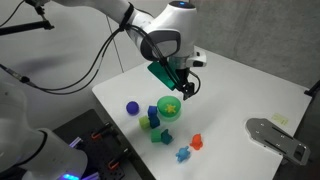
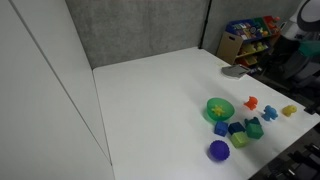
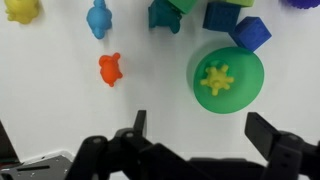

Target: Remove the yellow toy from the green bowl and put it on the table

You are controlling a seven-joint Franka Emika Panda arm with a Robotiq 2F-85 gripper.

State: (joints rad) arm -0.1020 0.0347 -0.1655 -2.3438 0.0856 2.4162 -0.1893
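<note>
The green bowl stands on the white table with the small yellow star-shaped toy lying in its middle. My gripper is open and empty, hovering above the table just short of the bowl, touching nothing. In an exterior view the gripper hangs above the bowl and the toy. The bowl and toy also show near the table's front edge in an exterior view.
Blue and green blocks crowd the bowl's near side. A red toy, a blue toy and another yellow toy lie beside it. A purple ball sits near the table edge. A grey flat object lies apart.
</note>
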